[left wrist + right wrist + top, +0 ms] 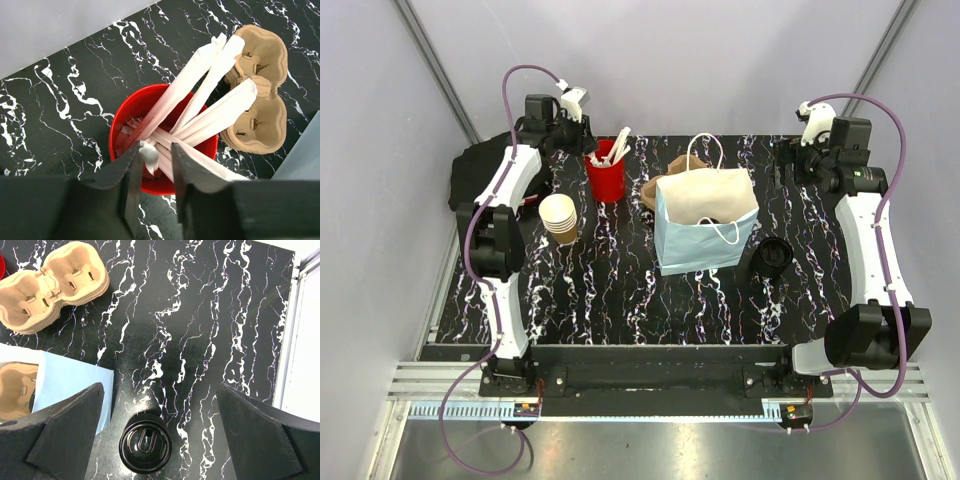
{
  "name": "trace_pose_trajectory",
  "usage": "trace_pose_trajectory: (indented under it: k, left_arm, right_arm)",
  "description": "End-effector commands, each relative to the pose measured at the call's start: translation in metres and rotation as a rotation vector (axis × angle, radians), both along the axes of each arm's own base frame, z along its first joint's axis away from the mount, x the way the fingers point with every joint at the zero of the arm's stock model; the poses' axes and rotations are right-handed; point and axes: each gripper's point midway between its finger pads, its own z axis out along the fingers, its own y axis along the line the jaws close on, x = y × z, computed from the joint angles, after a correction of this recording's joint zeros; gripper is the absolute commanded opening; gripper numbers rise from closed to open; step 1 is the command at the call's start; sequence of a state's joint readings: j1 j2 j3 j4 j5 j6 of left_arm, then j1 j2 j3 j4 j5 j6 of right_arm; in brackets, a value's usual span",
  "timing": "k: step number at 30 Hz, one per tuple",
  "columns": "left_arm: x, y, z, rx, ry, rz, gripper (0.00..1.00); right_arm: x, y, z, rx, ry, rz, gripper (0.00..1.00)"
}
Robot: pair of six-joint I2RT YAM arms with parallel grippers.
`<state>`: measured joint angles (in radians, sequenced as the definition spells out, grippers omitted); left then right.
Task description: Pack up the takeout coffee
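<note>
**Left wrist view: my pincer over the red cup, the coffee cup standing apart**

My left pincer [155,148] hangs over the red cup [122,122], its fingers [131,185] pointing down at the near side of the rim. The jaws stand close together with a gap between them. The end of one of the wrapped white sticks [200,80] sits in that gap. I cannot tell whether the pads press on it. The other sticks fan out of the cup toward the pulp carrier [260,85], which lies on the black marbled table [60,100] near the cup.

From the top camera, the kraft paper cup [558,217] stands upright with its white inside showing. It is on the left part of the table, beside my left arm, near the red cup but not touching it. Neither pincer is at it. The paper bag [690,250] stands open at mid-table, well apart from the kraft paper cup.

My right pincer [160,387] is spread wide with nothing between its jaws, hovering over the right part of the table. Below it a black lid [145,442] lies just beside the bag.
</note>
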<state>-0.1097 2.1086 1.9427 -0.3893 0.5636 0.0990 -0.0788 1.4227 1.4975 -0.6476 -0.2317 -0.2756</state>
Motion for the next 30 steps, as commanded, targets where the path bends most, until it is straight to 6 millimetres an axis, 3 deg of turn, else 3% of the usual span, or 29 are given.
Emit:
trace_pose_trajectory:
  k: [1, 13, 16, 24, 30]
  left_arm:
    - [0.010, -0.001, 0.043, -0.004, -0.127, 0.003, 0.27]
    - [-0.003, -0.002, 0.074, -0.018, -0.169, 0.007, 0.18]
    - [-0.013, -0.001, 0.097, -0.016, -0.214, 0.007, 0.18]
    - [-0.032, -0.003, 0.132, -0.028, -0.273, -0.001, 0.11]
    - [-0.050, -0.005, 0.170, -0.054, -0.340, -0.008, 0.10]
  right_arm:
    - [0.005, 0.006, 0.009, 0.027, -0.038, 0.022, 1.00]
    - [0.005, 0.007, 0.011, 0.032, -0.042, 0.026, 1.00]
    - [0.005, 0.007, 0.011, 0.032, -0.039, 0.028, 1.00]
    - [0.005, 0.009, 0.015, 0.041, -0.049, 0.031, 1.00]
    - [0.003, 0.009, 0.018, 0.039, -0.054, 0.032, 1.00]
